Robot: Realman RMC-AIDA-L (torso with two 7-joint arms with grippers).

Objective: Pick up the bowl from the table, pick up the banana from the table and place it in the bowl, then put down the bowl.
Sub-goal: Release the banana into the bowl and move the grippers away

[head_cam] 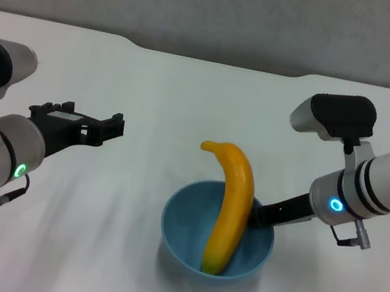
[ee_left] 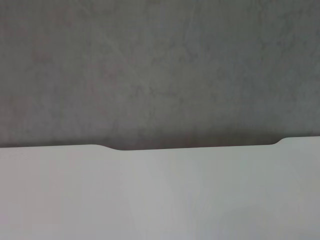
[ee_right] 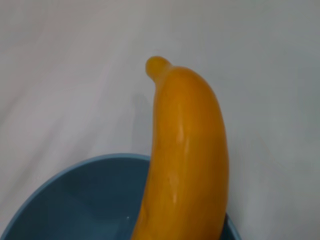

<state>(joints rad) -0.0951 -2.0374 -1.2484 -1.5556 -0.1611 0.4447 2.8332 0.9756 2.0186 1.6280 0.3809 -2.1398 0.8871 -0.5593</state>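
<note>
The light-blue bowl (head_cam: 187, 232) sits low at the centre right of the white table (head_cam: 159, 94). The yellow-orange banana (head_cam: 232, 205) stands in the bowl, leaning on the back rim with one end sticking up above it. My right gripper (head_cam: 261, 214) reaches in from the right and is shut on the bowl's right rim, just behind the banana. The right wrist view shows the banana (ee_right: 190, 150) rising out of the bowl (ee_right: 75, 200) up close. My left gripper (head_cam: 111, 128) hovers open and empty to the left of the bowl, well apart from it.
A grey wall (head_cam: 219, 7) stands behind the table's far edge, which has a shallow notch (head_cam: 217, 61). The left wrist view shows only the bare table (ee_left: 160, 200), that notch and the wall.
</note>
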